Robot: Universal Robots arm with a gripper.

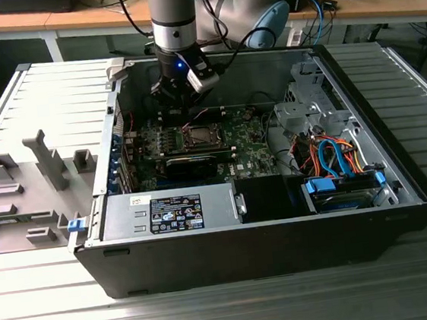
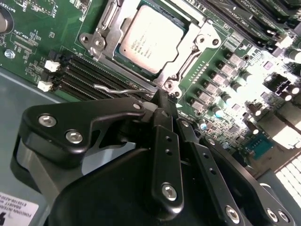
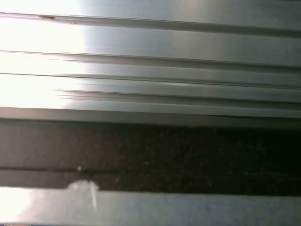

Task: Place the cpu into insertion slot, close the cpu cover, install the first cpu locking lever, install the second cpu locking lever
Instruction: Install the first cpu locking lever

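Observation:
The cpu (image 2: 148,37) lies flat in the insertion slot (image 1: 198,136) on the green board, grey-beige face up. The cpu cover (image 2: 190,52), a silvery frame, lies down around it. A thin wire locking lever (image 2: 113,88) sticks out beside the socket, over the black memory slots, and its free end lies away from my fingertips. My gripper (image 2: 163,98) is shut, black fingers together, just off the socket's corner. I cannot tell whether the wire is pinched between them. In the exterior view the gripper (image 1: 178,95) hangs inside the case, just behind the socket.
Grey case walls (image 1: 230,242) ring the board. A power supply (image 1: 175,212) sits in front, and a drive cage (image 1: 311,108) with orange and blue cables is on the exterior view's right. A grey fixture plate (image 1: 25,187) lies left of the case. Capacitors (image 2: 221,94) crowd beside the socket.

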